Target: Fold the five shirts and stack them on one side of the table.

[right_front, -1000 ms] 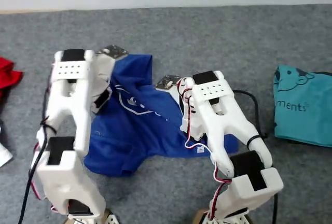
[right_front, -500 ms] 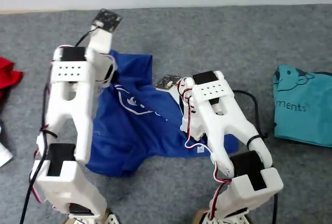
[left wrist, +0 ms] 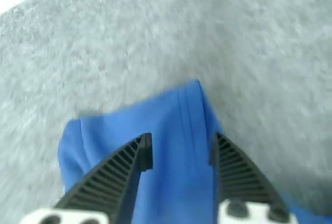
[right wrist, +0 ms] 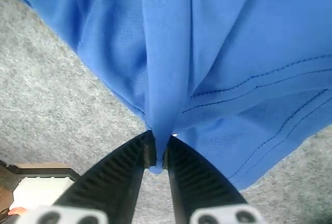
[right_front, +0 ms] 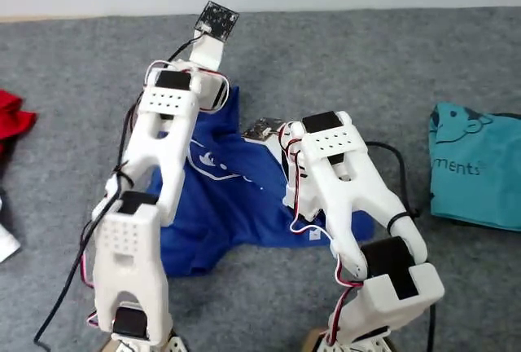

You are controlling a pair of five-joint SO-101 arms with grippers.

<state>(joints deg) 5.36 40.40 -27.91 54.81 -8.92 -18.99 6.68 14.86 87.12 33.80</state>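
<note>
The blue shirt (right_front: 232, 201), crumpled mid-table between the arms, looks light, limp and slippery, best taken by hems or corners; the right gripper (right wrist: 159, 154) pinches a fold of it, while the left gripper (left wrist: 179, 151) hangs open over its 12 o'clock edge.

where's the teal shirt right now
In the high view the teal shirt lies at the right edge of the grey table, to the right of the right arm and apart from the blue shirt.
</note>
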